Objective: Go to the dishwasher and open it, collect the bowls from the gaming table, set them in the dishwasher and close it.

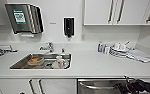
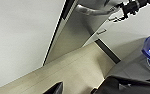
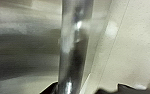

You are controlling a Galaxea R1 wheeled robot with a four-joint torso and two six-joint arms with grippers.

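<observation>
Dishwasher under the bench, right hand at its bar handle

Dishwasher (image 1: 98,87) sitting under the white bench (image 1: 91,66), right of the sink, brushed steel front and horizontal bar handle (image 1: 97,86) showing at the lower edge of the head view. Appearing tipped slightly out at the top, though hard to be sure. Right hand (image 1: 124,86) reaching in from the right, dark and jointed, meeting the right end of the handle; handle looming large and blurred in the right wrist view (image 3: 71,50), running straight past the camera. Fingers too dark and blurred: cannot tell whether clenched on the bar or released. Left wrist camera looking along the steel front (image 2: 73,37) from below, catching the right hand (image 2: 123,12) at the bar there too; left hand's state impossible to tell.

Sitting left of the dishwasher, white cabinet doors (image 1: 34,86) with dark bar handles. Lying farther back in the bench, a steel sink (image 1: 17,65) holding dishes, tap (image 1: 49,46) behind it. Standing right along the bench, a small bottle (image 1: 100,46) and stacked plates (image 1: 118,51) beside folded cloths (image 1: 141,56). Hanging on the wall, a paper towel dispenser (image 1: 23,18) and a dark soap dispenser (image 1: 69,26); upper cabinets (image 1: 116,11) at right.
</observation>
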